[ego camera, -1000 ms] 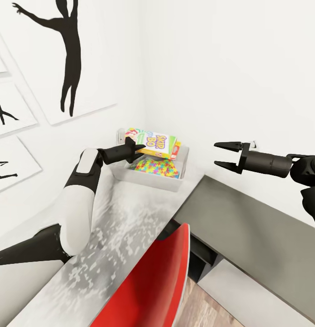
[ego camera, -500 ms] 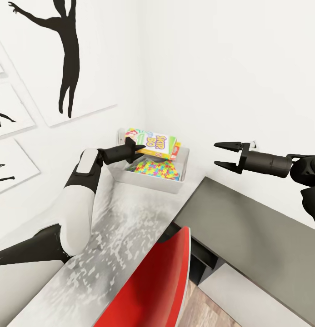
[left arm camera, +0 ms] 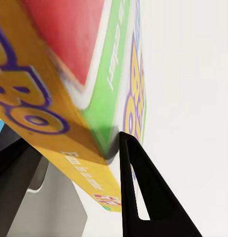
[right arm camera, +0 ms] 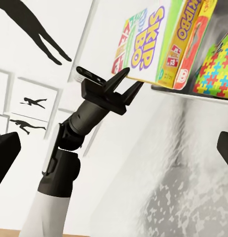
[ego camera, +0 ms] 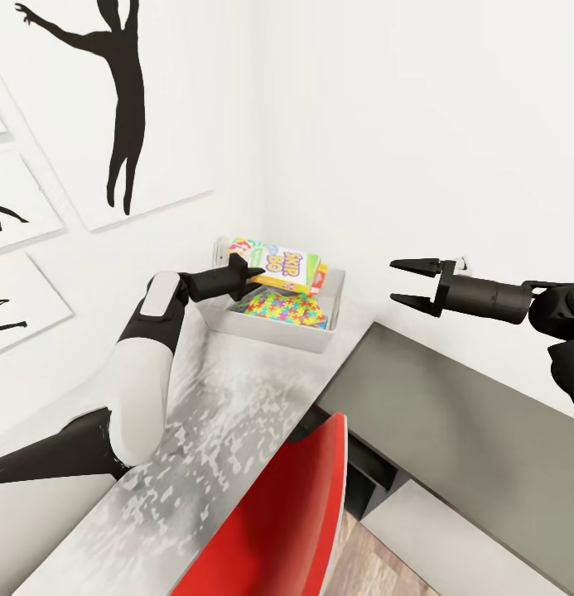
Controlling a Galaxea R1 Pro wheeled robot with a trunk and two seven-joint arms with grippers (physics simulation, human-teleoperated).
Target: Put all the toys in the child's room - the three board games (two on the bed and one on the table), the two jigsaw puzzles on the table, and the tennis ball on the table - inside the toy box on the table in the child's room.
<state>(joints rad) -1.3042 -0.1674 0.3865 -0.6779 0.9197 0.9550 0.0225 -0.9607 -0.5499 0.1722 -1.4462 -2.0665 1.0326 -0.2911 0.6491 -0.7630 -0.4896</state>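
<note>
My left gripper [ego camera: 247, 276] is shut on the near edge of a colourful Skip-Bo game box [ego camera: 284, 264], holding it almost flat over the pale grey toy box [ego camera: 270, 333] in the table's far corner. In the left wrist view the game box [left arm camera: 69, 74] sits between my two dark fingers [left arm camera: 138, 197]. Inside the bin lies a multicolour jigsaw puzzle [ego camera: 283, 310], and another game box [ego camera: 323, 276] with a yellow and red edge shows under the held one. The right wrist view looks at my left gripper [right arm camera: 128, 81] and the game box [right arm camera: 143, 42]. My right gripper [ego camera: 405, 282] hangs open and empty, right of the bin.
The light grey table [ego camera: 229, 406] runs towards me, with its dark grey corner section [ego camera: 452, 397] on the right. A red chair [ego camera: 278, 513] stands close in front. White walls with black silhouette pictures [ego camera: 121, 99] close off the left and the back.
The head view shifted a little at first. The left gripper has kept the game box in about the same place over the bin. The right arm has stayed still.
</note>
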